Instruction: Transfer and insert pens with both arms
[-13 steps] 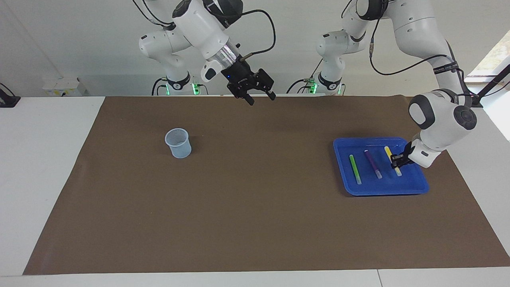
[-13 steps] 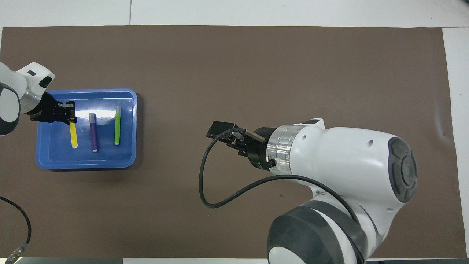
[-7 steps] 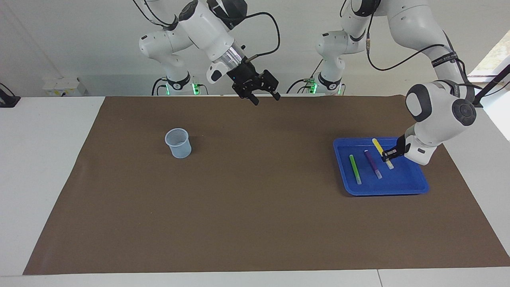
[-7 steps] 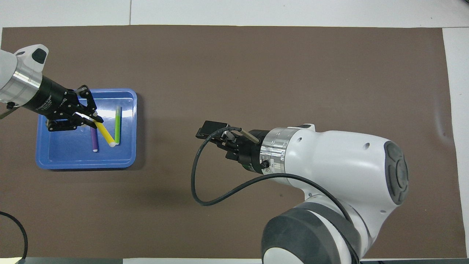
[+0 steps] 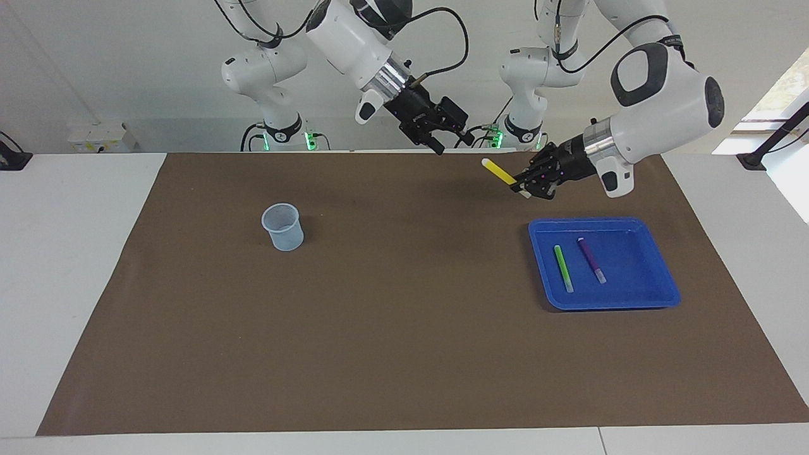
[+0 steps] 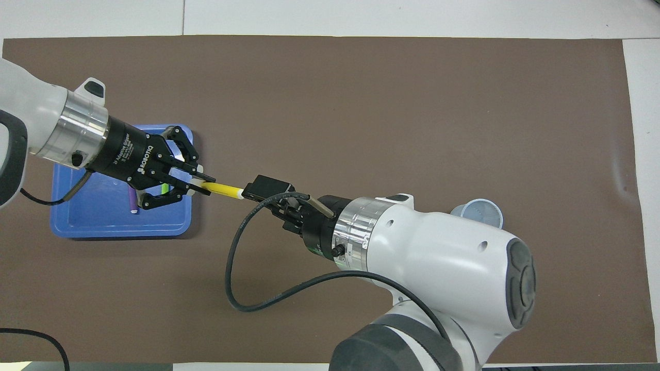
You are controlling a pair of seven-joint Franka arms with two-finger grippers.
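My left gripper (image 5: 526,185) (image 6: 198,183) is shut on the yellow pen (image 5: 498,170) (image 6: 223,189), gripping it near its pale cap end. It holds the pen in the air over the brown mat, just off the blue tray (image 5: 657,292) (image 6: 103,229). The pen's free end points at my right gripper (image 5: 455,143), which hangs open a short way from it with nothing between its fingers. The green pen (image 5: 563,268) and the purple pen (image 5: 591,260) (image 6: 133,201) lie side by side in the tray.
A pale blue translucent cup (image 5: 282,226) (image 6: 477,213) stands upright on the brown mat (image 5: 379,328) toward the right arm's end of the table. Two smaller white arm bases with green lights stand at the robots' edge.
My left gripper has lifted the yellow pen out of the tray and carried it toward the table's middle. My right gripper has swung toward the pen's free end.
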